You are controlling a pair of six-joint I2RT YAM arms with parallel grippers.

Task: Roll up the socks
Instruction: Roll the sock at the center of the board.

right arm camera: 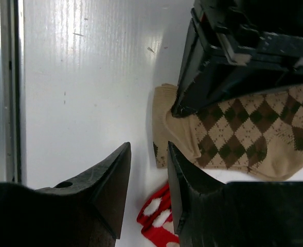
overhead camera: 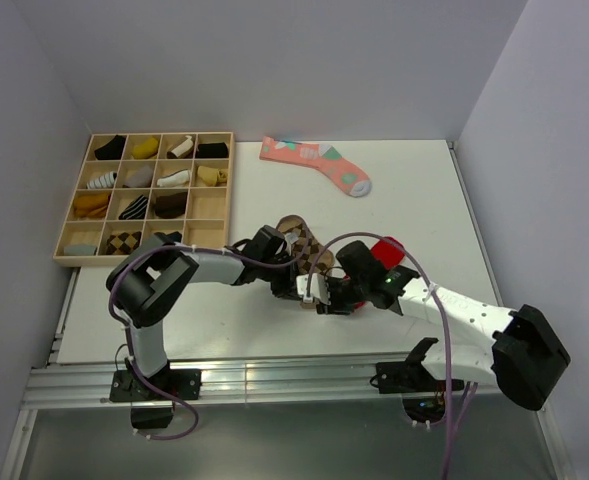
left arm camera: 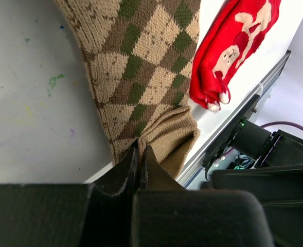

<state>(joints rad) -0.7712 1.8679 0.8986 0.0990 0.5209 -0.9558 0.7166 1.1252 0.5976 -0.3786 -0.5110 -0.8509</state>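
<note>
The left pincer (left arm camera: 140, 155) has its two black, wedge-shaped fingers pressed together on the plain tan cuff of the argyle sock (left arm camera: 141, 67), bunching the soft knit into folds. The right pincer (right arm camera: 148, 152) stands partly open just short of that cuff, with nothing between its pointed tips. The sock lies flat around the middle of the smooth white table (right arm camera: 84, 77), brown-and-tan diamonds up. A red sock (left arm camera: 233, 46) with cream figures is just beside it.

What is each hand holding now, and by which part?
The left hand pinches the argyle sock at its plain tan end. The right hand is open and holds nothing.
</note>
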